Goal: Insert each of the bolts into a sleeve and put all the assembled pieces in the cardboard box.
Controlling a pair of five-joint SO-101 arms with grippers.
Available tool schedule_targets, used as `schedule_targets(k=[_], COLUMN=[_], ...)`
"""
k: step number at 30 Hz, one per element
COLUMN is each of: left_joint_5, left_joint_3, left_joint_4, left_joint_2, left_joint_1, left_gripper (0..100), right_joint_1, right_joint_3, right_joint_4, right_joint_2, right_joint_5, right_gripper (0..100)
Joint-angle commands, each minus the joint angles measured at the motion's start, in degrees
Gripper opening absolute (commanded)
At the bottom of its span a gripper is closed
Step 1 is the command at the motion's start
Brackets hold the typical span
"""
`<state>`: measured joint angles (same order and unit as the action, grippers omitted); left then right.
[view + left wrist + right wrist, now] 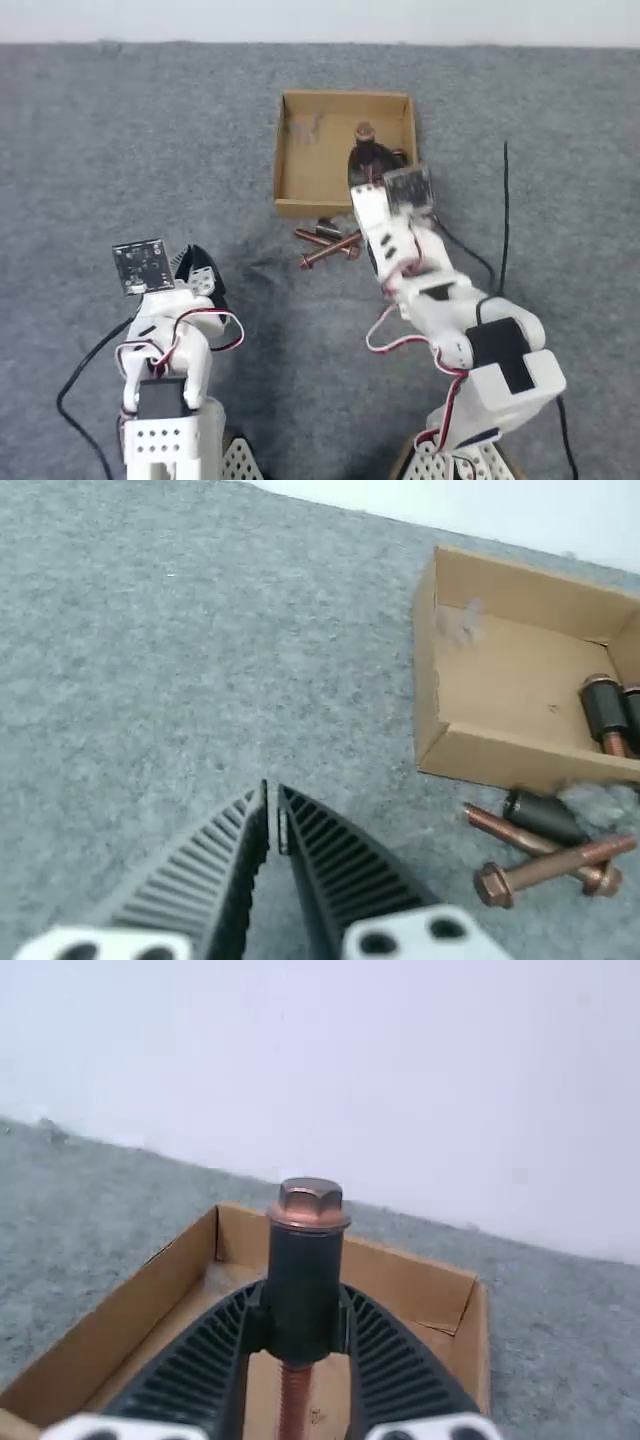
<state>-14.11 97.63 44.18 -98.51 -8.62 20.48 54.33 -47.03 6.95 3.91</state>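
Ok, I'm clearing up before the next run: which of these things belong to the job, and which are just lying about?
Job: box; assembled piece in the right gripper; loose bolts; loose sleeve.
Lying about: clear plastic scraps.

Assembled piece (303,1260) upright over the cardboard box (345,99); two bare bolts (560,865) and one sleeve (543,815) loose just in front.

Copper bolt through a black sleeve, hex head on top, shank showing below, clamped at the sleeve between the fingers of the right gripper (300,1310), above the right part of the box. Box shallow, brown, open-topped. Close to its near wall, two copper flange-head bolts lying flat and crossed, touching; black sleeve on its side beside them, nearest the wall.
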Motion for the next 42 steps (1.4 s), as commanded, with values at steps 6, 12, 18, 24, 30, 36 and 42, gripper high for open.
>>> schedule_targets(k=[6,12,18,24,30,36,42], left_joint_5=[3.0,3.0,3.0,3.0,3.0,3.0,3.0], left_joint_3=[-0.8,-0.8,-0.8,-0.8,-0.8,-0.8,-0.8], left_joint_4=[0.6,0.6,0.6,0.6,0.6,0.6,0.6], left_joint_2=[-0.8,-0.8,-0.8,-0.8,-0.8,-0.8,-0.7], left_joint_1=[1.1,1.1,1.1,1.1,1.1,1.0,1.0], left_gripper=[1,1,1,1,1,1,1], right_joint_1=[-0.8,-1.0,-1.0,-2.1,-2.9,-3.0,-2.8], right_joint_3=[-30.3,-48.3,-61.6,-72.0,-78.1,-78.9,-78.9], right_joint_4=[46.8,67.4,83.0,95.4,101.2,102.5,103.3], right_joint_2=[-3.0,4.6,13.1,20.4,25.2,25.4,21.8], right_joint_5=[0.5,-4.3,-5.9,-6.0,-6.0,-6.0,-6.0], right_gripper=[0.6,0.6,0.6,0.6,1.7,11.2,11.1])
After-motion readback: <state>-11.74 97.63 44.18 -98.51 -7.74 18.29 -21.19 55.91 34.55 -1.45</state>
